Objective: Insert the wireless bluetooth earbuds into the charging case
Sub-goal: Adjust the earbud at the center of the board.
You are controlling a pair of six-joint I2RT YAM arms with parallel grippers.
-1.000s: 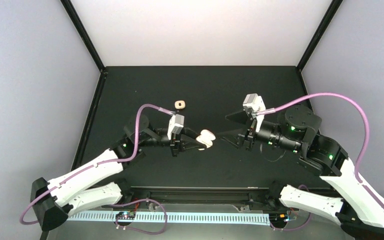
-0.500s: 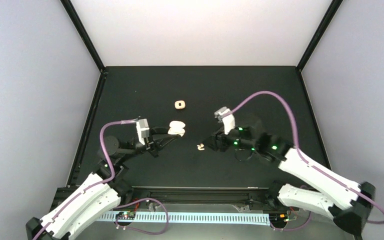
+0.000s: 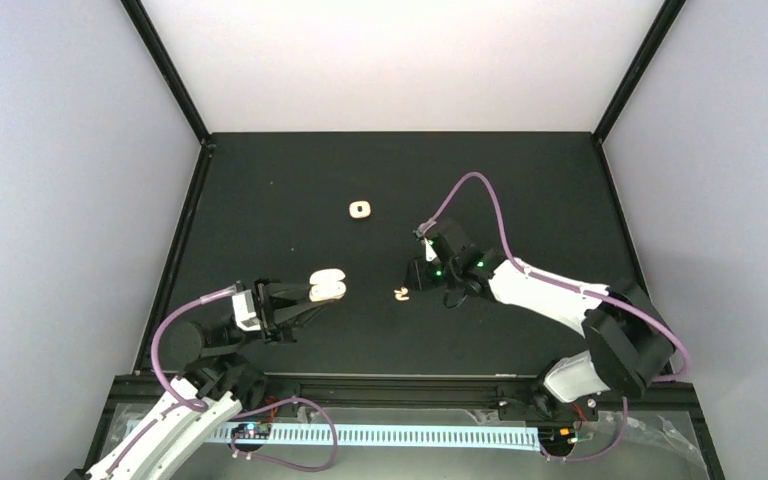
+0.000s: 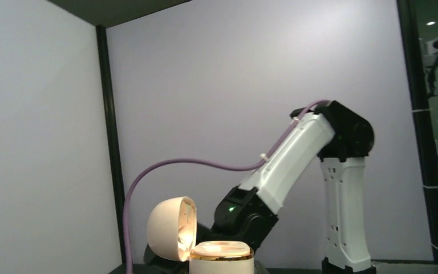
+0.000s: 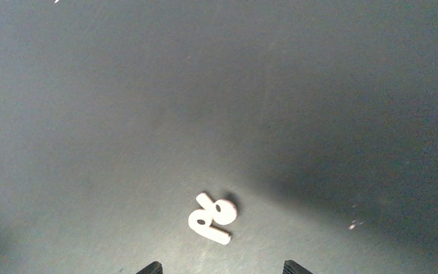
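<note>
Hovering spread and empty, the right gripper (image 5: 222, 265) had the earbuds (image 5: 212, 218) just ahead, centred between its tips, on the table (image 3: 280, 180); the touching pair's stems slanted across the gap. Farther off, the left gripper (image 3: 315, 293) clamped the charging case (image 3: 327, 285), lid open

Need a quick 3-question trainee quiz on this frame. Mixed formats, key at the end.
1. True or false: the charging case is closed.
2. Where do the two earbuds lie?
A) inside the case
B) on the table, touching each other, just ahead of the open right gripper
C) pinched in the right gripper
3. Which gripper holds the case?

Key:
1. False; its lid stands open.
2. B.
3. The left gripper.
</note>
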